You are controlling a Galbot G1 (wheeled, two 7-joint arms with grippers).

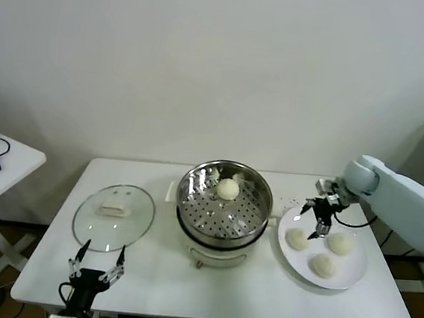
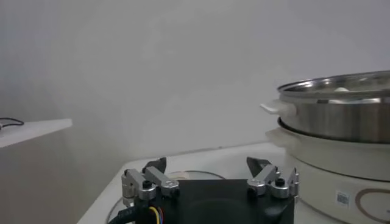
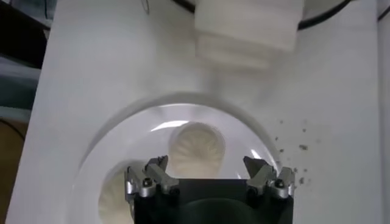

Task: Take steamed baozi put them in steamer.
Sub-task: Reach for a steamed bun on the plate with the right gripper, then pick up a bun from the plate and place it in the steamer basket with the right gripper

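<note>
Hovering with jaws spread, the right gripper (image 1: 319, 220) lines up over three cream-white baozi (image 1: 297, 238) on the flat white plate (image 1: 352, 281); one bun (image 1: 228, 188) sits inside the shiny steel steamer (image 1: 192, 206). Left gripper (image 1: 97, 262) idles open by the table's front edge.

The steamer (image 1: 223, 202) stands between the glass lid (image 1: 113, 216) and the plate (image 1: 321, 254), its raised rim seemingly the only barrier; bare table (image 1: 259, 295) runs along the front.
</note>
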